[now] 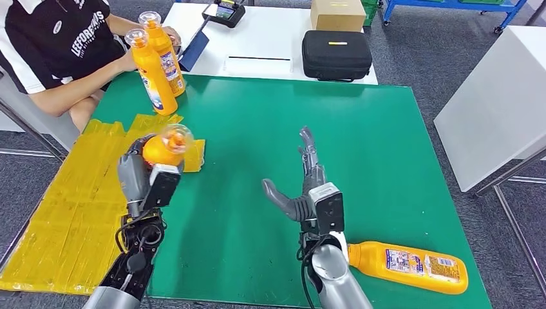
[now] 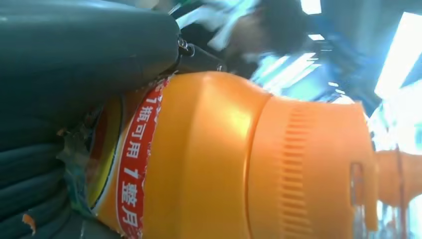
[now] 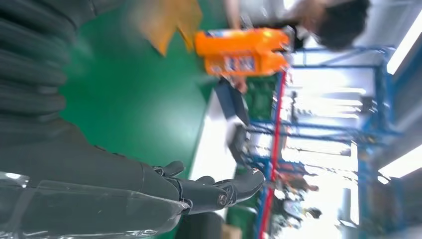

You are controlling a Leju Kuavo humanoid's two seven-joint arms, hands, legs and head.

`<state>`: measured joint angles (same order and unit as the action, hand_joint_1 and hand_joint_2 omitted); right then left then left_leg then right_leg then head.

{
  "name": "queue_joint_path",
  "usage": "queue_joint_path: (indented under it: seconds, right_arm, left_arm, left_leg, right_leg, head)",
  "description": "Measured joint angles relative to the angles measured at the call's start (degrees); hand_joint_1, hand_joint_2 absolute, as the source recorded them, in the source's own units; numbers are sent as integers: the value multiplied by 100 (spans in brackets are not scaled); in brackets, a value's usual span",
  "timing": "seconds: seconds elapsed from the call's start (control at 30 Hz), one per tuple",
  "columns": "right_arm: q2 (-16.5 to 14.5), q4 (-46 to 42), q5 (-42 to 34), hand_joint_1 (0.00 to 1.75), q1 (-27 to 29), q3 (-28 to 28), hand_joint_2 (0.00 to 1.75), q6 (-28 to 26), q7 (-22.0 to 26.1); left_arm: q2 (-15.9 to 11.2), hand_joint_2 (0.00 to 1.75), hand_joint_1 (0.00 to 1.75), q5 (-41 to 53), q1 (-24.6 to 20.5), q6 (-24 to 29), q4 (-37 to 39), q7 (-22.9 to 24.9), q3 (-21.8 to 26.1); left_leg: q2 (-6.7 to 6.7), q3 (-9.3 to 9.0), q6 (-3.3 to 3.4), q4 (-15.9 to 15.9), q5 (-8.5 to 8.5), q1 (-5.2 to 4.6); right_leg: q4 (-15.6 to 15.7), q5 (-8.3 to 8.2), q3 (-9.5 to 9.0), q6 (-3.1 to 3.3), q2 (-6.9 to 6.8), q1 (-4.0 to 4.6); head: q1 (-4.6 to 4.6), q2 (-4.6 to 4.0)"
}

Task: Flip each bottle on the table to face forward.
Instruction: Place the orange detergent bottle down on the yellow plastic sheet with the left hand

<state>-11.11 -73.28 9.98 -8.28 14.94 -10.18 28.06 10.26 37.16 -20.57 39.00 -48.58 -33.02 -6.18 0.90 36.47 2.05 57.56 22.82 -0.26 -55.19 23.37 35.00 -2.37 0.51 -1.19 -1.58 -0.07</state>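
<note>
My left hand (image 1: 136,175) grips an orange bottle (image 1: 164,148) with a clear cap, held upright above the left part of the green table (image 1: 257,129). The left wrist view shows that bottle (image 2: 239,159) close up against the grey thumb, its red label band visible. My right hand (image 1: 306,187) hovers open over the middle of the table, fingers stretched forward, nothing in it. Another orange bottle (image 1: 409,265) lies on its side at the near right edge, label up. Two more orange bottles (image 1: 156,61) stand upright at the far left corner; they also appear in the right wrist view (image 3: 241,50).
A person (image 1: 58,45) in a black and white shirt sits at the far left, one hand by the standing bottles. Yellow sheeting (image 1: 71,212) covers the left side. Behind the green table, a white table (image 1: 270,38) carries a black case (image 1: 336,55) and a cardboard box (image 1: 337,14).
</note>
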Motion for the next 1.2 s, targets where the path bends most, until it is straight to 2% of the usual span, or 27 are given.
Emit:
queue_joint_path:
  seconds: [0.17,0.27,0.4,0.5,0.57,0.67,0.73,0.8,0.87,1.1,1.13,1.2]
  right_arm:
    - [67,-328,27,0,32,-106,175,-69,-21]
    - [97,-479,75,0,82,-158,175,-104,-14]
    - [137,-777,230,0,282,-245,175,-142,-9]
    - [161,-967,312,0,437,-313,175,-147,-8]
    - [173,-1091,380,0,534,-357,175,-132,-3]
    - [176,-1251,473,0,649,-405,175,-50,0]
    - [177,-1324,517,0,687,-417,175,-14,-3]
    - [178,-1380,541,0,721,-426,175,-6,-8]
    - [181,-1431,551,0,755,-455,175,19,-11]
    - [200,-1518,558,0,796,-534,175,108,-13]
    - [204,-1521,566,0,797,-541,175,120,-12]
    - [217,-1522,592,0,796,-553,175,148,-11]
  left_arm:
    - [157,175,175,942,32,30,27,242,160]
    - [300,175,175,2294,75,30,-30,644,407]
    - [441,175,175,4634,174,37,-196,1809,613]
    - [406,175,175,5197,198,42,-216,2719,450]
    - [275,175,175,5243,112,42,-76,3617,-6]
    - [-14,175,175,5268,-199,31,545,5006,-1280]
    - [-148,175,175,5276,-385,30,1068,5435,-2094]
    - [-228,175,175,5279,-471,31,1474,5470,-2627]
    - [-287,175,175,5278,-527,28,1789,5439,-2938]
    - [-413,175,175,5276,-632,18,2370,5311,-3327]
    - [-423,175,168,5276,-647,14,2412,5298,-3348]
    - [-442,175,81,5276,-670,7,2483,5264,-3374]
  left_leg:
    - [-6,0,0,0,0,0]
    - [-3,0,0,0,0,0]
    - [-5,0,0,0,1,0]
    - [-4,1,0,0,2,0]
    - [-1,1,0,0,2,0]
    - [0,1,1,-1,1,0]
    - [-8,-1,0,-1,1,0]
    - [-24,-2,1,-1,2,-2]
    - [-32,-2,1,-1,2,-2]
    - [-29,-1,0,-1,2,1]
    - [-29,-1,0,-1,2,1]
    - [-29,-1,0,-1,2,1]
  right_leg:
    - [0,-1,0,-1,4,0]
    - [0,-1,0,-1,2,1]
    - [0,0,1,-1,5,1]
    - [1,0,4,0,4,1]
    - [1,1,6,0,2,1]
    - [1,1,1,1,1,1]
    - [1,-1,0,0,7,0]
    - [1,-3,3,0,16,0]
    - [1,-3,5,0,20,0]
    - [0,-2,5,0,19,3]
    - [0,-2,5,1,19,3]
    - [0,-2,5,1,19,2]
  head:
    - [-1,0]
    - [-1,0]
    - [-1,0]
    - [-1,0]
    - [-1,0]
    - [-1,0]
    - [0,0]
    - [0,0]
    - [0,0]
    - [-1,0]
    - [-1,0]
    - [-1,0]
